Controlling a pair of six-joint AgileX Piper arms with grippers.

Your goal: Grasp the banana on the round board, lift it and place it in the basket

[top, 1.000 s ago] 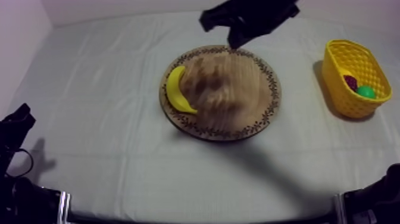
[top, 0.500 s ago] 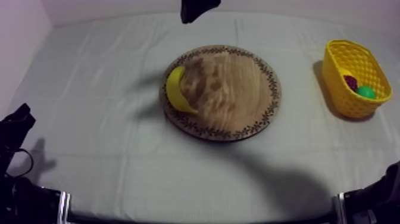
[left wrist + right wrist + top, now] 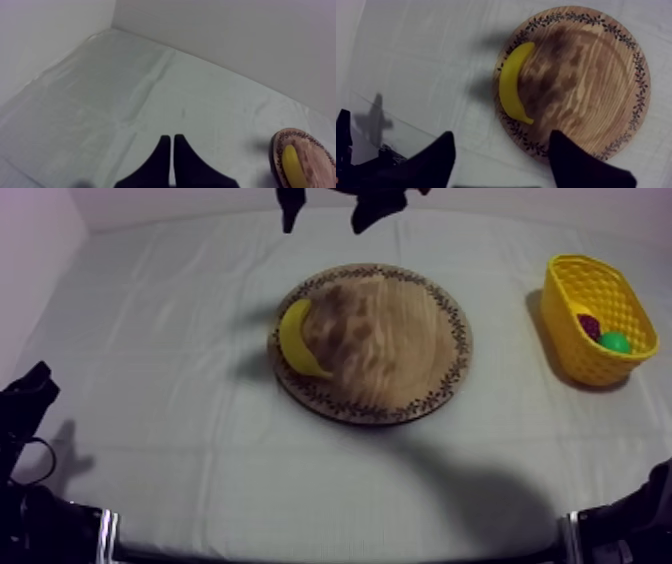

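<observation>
Banana on board, below right gripper

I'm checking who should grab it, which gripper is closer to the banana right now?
Right. The right gripper hangs open above the banana and wooden board; the left gripper rests shut by the near left edge of the table, far off.

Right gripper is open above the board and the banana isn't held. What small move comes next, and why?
Probably lower the right gripper toward the banana, jaws open to straddle it. The banana lies unheld at the edge of the wooden board, and the gripper hangs clear of it.
</observation>
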